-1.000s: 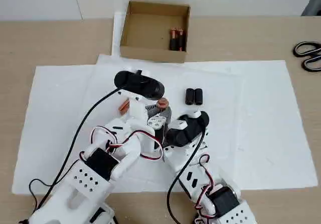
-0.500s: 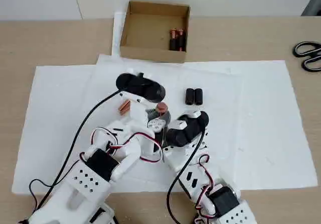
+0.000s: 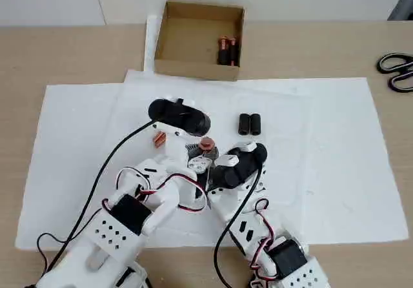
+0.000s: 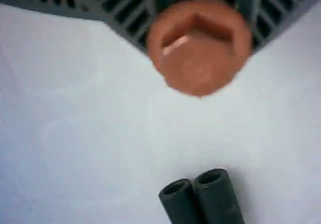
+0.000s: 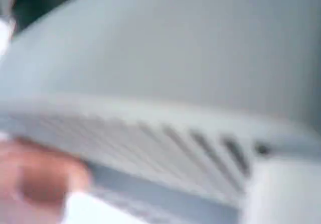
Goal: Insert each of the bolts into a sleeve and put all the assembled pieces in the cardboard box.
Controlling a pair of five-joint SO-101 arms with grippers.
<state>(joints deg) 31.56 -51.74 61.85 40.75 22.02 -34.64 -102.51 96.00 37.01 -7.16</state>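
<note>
My left gripper [image 3: 201, 147] pinches one orange bolt [image 4: 199, 45] between its ribbed fingers [image 4: 125, 8], above the white sheet [image 3: 335, 159] and near the sleeves [image 4: 200, 199]. Whether the right gripper [image 3: 210, 163] beside it holds something, I cannot tell. To insert well, I would first bring the bolt's shaft in line with one sleeve's opening, then push slowly. I count two loose sleeves, two assembled pieces [image 3: 226, 50] in the cardboard box [image 3: 197, 70], and one or perhaps two spare bolts [image 3: 159, 139], partly hidden
</note>
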